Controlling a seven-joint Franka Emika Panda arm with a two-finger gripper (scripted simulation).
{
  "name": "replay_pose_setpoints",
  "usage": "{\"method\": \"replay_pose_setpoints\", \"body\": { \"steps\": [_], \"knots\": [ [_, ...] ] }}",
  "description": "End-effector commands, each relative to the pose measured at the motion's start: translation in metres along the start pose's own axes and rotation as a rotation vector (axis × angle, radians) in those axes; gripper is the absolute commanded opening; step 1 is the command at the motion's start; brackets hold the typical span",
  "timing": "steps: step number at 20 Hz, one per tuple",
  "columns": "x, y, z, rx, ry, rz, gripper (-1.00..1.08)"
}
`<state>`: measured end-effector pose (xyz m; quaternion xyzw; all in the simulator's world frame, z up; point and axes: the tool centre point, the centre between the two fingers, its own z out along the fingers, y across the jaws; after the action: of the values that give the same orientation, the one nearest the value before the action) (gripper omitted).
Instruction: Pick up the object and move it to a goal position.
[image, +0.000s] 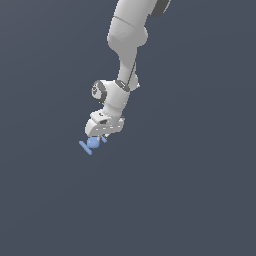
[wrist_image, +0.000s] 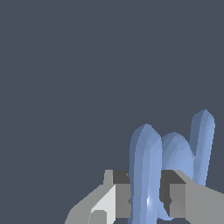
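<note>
Closest to the wrist camera, the end effector (wrist_image: 148, 197) was closed around the object (wrist_image: 146, 175), one flat end bar between its fingers and the blob and other bar just outside. Seemingly the pick was done; carrying to the goal remained, and no goal marker showed in either view.

The object (image: 91, 144) sits between the fingers of the end effector (image: 100, 138), just below the arm (image: 122, 75).
</note>
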<state>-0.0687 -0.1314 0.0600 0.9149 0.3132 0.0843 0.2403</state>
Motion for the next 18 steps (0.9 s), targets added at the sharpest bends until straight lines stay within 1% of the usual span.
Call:
{"method": "replay_pose_setpoints", "body": {
  "steps": [1, 10, 18],
  "knots": [
    [0.011, 0.018, 0.004, 0.000, 0.000, 0.000, -1.00],
    [0.047, 0.074, 0.019, 0.002, 0.000, 0.001, -1.00],
    [0.066, 0.103, 0.028, 0.004, 0.000, 0.001, -1.00]
  ]
}}
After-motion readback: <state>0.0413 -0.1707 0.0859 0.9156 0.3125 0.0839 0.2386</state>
